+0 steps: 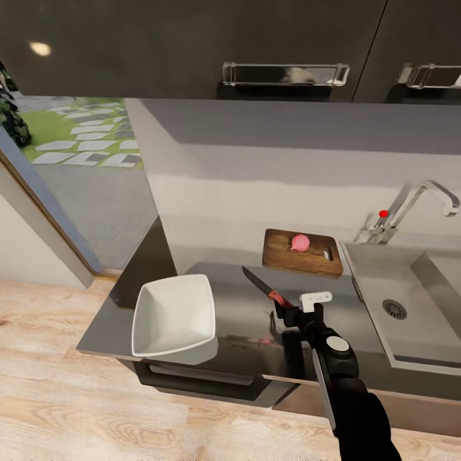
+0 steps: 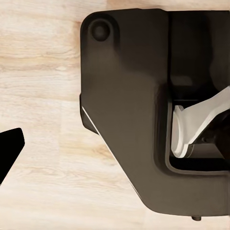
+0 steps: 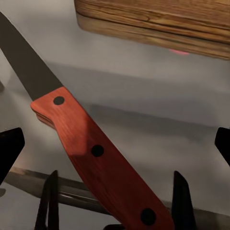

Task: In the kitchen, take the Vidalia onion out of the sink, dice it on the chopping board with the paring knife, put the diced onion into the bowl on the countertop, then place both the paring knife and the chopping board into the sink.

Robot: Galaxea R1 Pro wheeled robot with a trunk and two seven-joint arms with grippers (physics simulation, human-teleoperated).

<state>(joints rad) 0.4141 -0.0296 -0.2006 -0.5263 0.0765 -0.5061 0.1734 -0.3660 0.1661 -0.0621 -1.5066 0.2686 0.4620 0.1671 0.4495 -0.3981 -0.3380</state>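
The pinkish Vidalia onion (image 1: 300, 242) rests on the brown chopping board (image 1: 285, 259), which lies on the grey countertop (image 1: 237, 339) just left of the steel sink (image 1: 442, 275). In front of the board lies the paring knife (image 1: 262, 285), with a dark blade and a reddish riveted handle (image 3: 96, 148). My right gripper (image 1: 286, 312) hovers open over the handle end, one fingertip (image 3: 10, 148) out on either side of the handle. The board's edge (image 3: 158, 21) lies beyond the knife. The white bowl (image 1: 173, 314) stands at the counter's front left. My left gripper's fingertip (image 2: 10, 148) hangs over wood floor, holding nothing.
An angular chrome tap (image 1: 435, 192) with a red knob (image 1: 383, 213) stands behind the sink. Black upper cabinets (image 1: 192, 45) hang overhead. The counter ends at the left near an open doorway (image 1: 70, 141). My dark base (image 2: 124, 120) sits under the left gripper.
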